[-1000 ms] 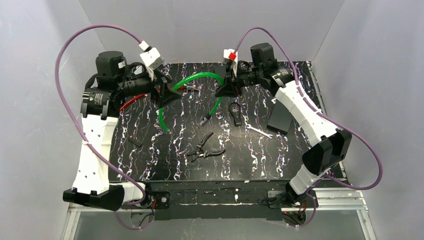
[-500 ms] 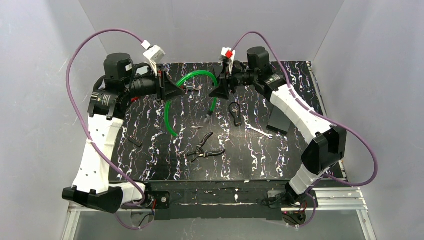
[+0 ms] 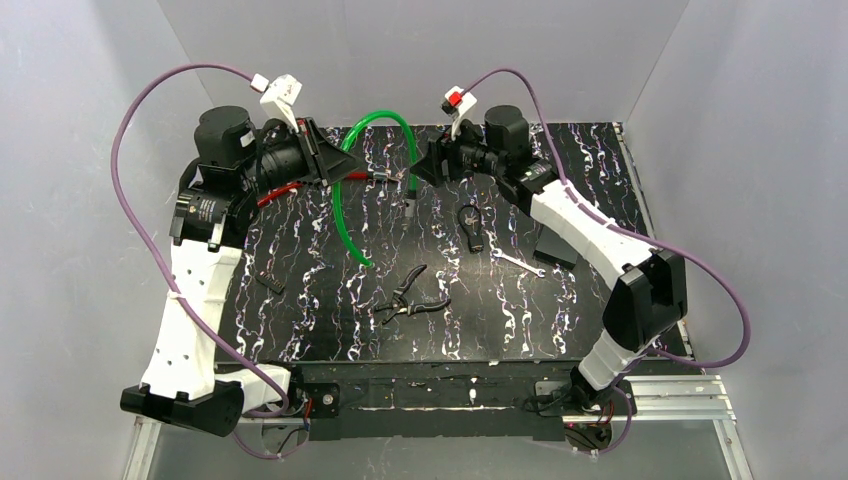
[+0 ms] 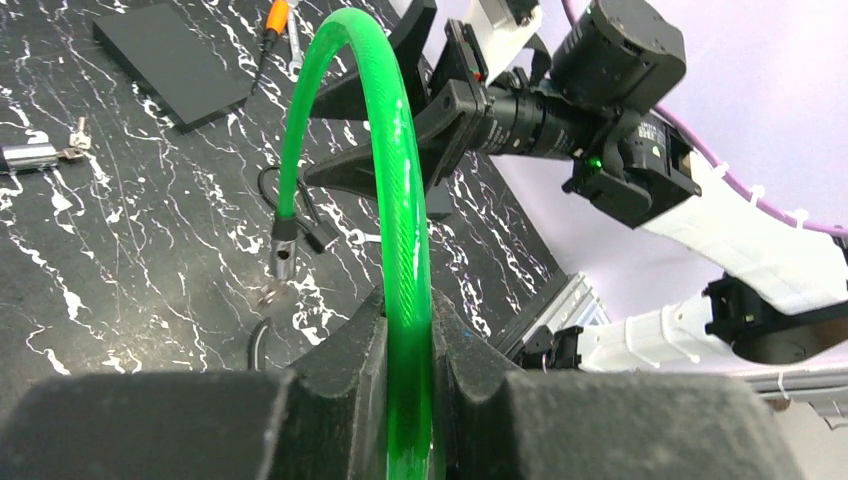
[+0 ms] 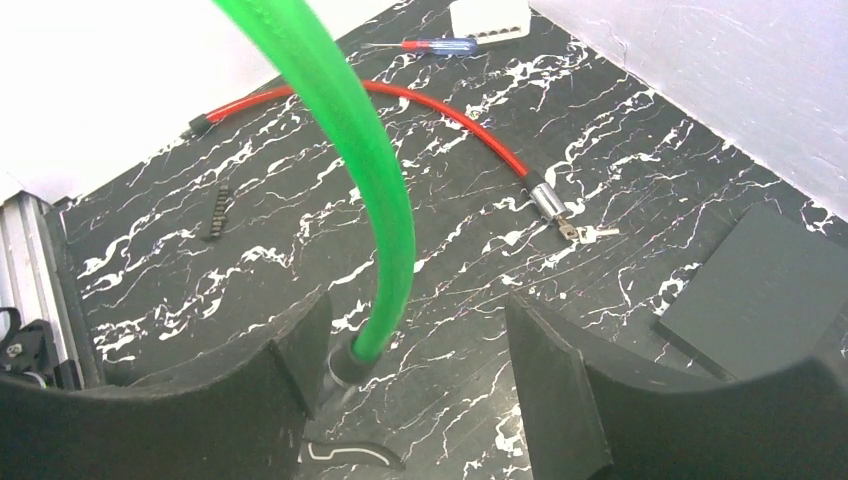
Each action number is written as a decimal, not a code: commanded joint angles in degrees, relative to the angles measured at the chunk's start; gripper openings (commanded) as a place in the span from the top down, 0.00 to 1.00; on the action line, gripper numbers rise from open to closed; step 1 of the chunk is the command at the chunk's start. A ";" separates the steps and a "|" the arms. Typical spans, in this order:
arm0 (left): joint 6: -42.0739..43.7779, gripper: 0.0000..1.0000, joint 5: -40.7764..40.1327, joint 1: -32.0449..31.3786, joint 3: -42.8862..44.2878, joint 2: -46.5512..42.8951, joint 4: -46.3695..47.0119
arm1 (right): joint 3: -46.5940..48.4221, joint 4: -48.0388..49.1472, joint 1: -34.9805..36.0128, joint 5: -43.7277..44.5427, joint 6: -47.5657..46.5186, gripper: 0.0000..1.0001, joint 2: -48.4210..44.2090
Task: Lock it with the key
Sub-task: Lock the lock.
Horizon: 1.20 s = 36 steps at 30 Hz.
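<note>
One raised cable [image 4: 400,200] in left gripper [image 4: 408,335]; right gripper [image 5: 418,340] apparently spread.

No legible text or markings

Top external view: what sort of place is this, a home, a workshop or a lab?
Likely a lab robot cell: bare grey walls box in a black marbled table, pliers and a wrench lie on it as props, and the left claw holds a green cable.
</note>
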 commanded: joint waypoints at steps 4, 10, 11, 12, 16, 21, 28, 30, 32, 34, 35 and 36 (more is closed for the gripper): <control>-2.04 1.00 -2.92 -0.18 2.87 -1.55 3.01 | 1.63 1.99 1.07 6.10 0.09 0.31 -1.67; -3.46 1.00 -2.33 -0.19 3.10 -1.04 3.97 | 0.03 3.28 1.56 5.01 1.26 0.30 -0.85; -3.76 1.00 -2.18 -0.19 3.08 -1.03 4.13 | -0.01 3.34 1.61 5.09 1.31 0.30 -0.64; -4.02 1.00 -1.87 -0.19 3.08 -0.98 4.31 | -0.05 3.41 1.67 5.40 1.31 0.31 -0.47; -4.43 1.00 -1.46 -0.18 3.36 -1.07 4.64 | -0.02 3.67 1.68 6.76 1.33 0.39 0.05; -5.28 1.00 -1.03 -0.18 3.58 -1.22 4.96 | 0.19 3.85 1.77 7.16 2.23 0.49 1.09; -5.89 1.00 -0.50 -0.18 3.63 -1.20 5.37 | 0.31 4.35 2.36 5.95 2.95 0.45 2.39; -6.02 1.00 -0.36 -0.18 3.48 -1.32 5.49 | 0.25 4.52 2.39 5.83 3.19 0.47 2.54; -6.11 1.00 -0.31 -0.20 3.21 -1.47 5.69 | 0.13 4.52 2.39 6.01 3.29 0.56 2.64; -5.90 1.00 -0.50 -0.17 3.02 -1.66 5.69 | -0.10 4.61 2.39 6.48 3.50 0.70 2.46; -5.53 1.00 -0.69 -0.18 2.80 -1.74 5.63 | -0.22 4.88 2.39 6.61 3.83 0.77 2.27; -5.06 1.00 -0.98 -0.18 2.46 -1.83 5.50 | -0.41 5.18 2.39 6.72 4.29 0.83 2.09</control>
